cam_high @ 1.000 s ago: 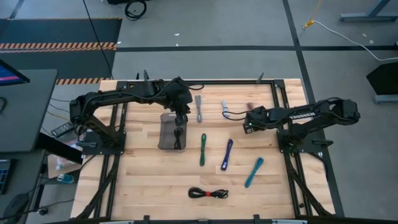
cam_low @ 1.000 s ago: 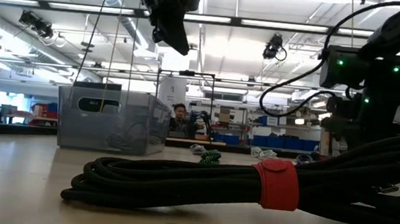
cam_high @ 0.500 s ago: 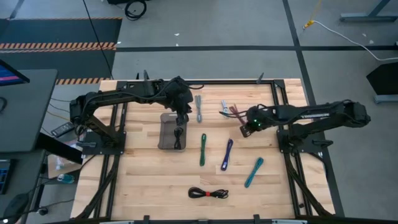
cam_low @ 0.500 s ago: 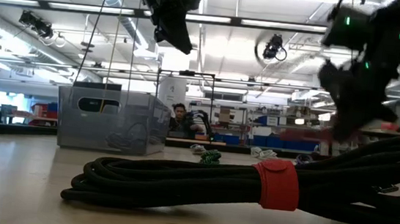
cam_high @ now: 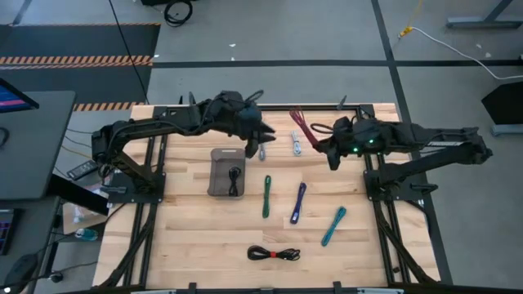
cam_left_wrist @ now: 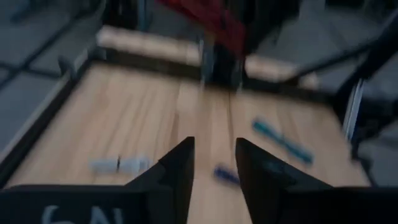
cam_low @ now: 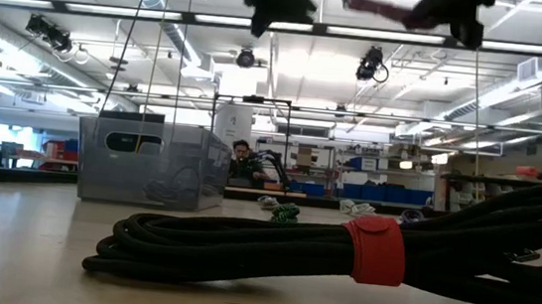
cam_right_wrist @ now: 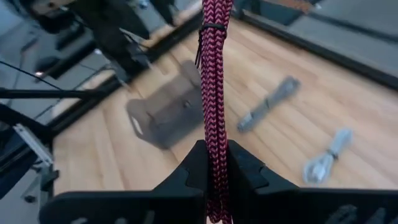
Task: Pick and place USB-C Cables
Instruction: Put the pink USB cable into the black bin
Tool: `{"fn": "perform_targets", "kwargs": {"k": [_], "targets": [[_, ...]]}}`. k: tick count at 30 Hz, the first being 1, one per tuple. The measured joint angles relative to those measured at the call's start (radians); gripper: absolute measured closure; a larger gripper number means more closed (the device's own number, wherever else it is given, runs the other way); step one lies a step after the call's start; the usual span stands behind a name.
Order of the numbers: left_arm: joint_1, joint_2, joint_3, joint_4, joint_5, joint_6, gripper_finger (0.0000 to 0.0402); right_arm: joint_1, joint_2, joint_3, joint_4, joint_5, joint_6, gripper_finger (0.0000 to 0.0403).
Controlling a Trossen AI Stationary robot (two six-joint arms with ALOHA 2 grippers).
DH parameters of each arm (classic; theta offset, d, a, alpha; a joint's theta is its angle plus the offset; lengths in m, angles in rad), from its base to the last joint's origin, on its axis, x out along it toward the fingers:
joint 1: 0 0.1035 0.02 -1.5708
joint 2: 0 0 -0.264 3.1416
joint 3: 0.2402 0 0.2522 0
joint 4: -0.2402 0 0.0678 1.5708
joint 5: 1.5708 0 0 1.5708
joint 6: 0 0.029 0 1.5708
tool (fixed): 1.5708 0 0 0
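Right tool [cam_right_wrist: 211, 171] raised above the far side of the counter [cam_high: 204, 229], fingers clamped on the magenta cable [cam_right_wrist: 213, 81]; the braided bundle sticks out past the fingertips, tied with a thin black band, and in the high view it angles from the tool toward the counter's far edge. Left tool [cam_left_wrist: 213, 163] also lifted, beyond the far right corner of the grey tray [cam_high: 226, 173]; its two fingers stand slightly apart with nothing visible between them, though the wrist view is smeared, so that gap is only a fair reading. The tray sits left of centre and holds a small dark cable coil [cam_high: 234, 174]. Remaining cables lie flat on the wood: grey cable [cam_high: 261, 150] just right of the tray's far corner, silver cable [cam_high: 296, 144] beside it, near the right tool; green cable [cam_high: 266, 196], purple cable [cam_high: 298, 202] and teal cable [cam_high: 333, 225] in a row stepping toward the near right; black cable [cam_high: 274, 254] with a red tie alone near the front edge, well apart from the rest.
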Motion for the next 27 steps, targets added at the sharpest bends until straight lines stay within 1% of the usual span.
{"fn": "perform_targets", "kwargs": {"k": [3,7,10,13,16,20,25,27], "targets": [[0.0,0.0,0.0,0.156,0.003,-0.053,0.0238,0.023,0.004,0.03,0.015,0.007,-0.035,0.0371],[0.0,0.0,0.0,0.321,0.055,-0.127,0.0197,0.044,0.008,0.032,0.073,0.008,-0.073,0.0371],[0.0,0.0,0.0,0.373,0.091,-0.156,0.0172,0.057,0.016,0.032,0.109,0.008,-0.099,0.0371],[0.0,0.0,0.0,0.363,0.103,-0.175,0.0153,0.071,0.028,0.032,0.174,0.008,-0.137,0.0371],[-0.001,0.0,0.0,0.365,0.104,-0.177,0.0143,0.084,0.044,0.032,0.245,-0.002,-0.174,0.0371],[-0.002,0.0,0.0,0.408,0.105,-0.191,0.0141,0.095,0.069,0.032,0.28,-0.01,-0.194,0.0371],[-0.005,0.0,0.0,0.505,0.165,-0.229,0.0141,0.095,0.115,0.032,0.287,-0.011,-0.198,0.0371],[-0.012,0.0,0.0,0.518,0.171,-0.229,0.0141,0.093,0.133,0.032,0.292,-0.011,-0.199,0.0371]]}}
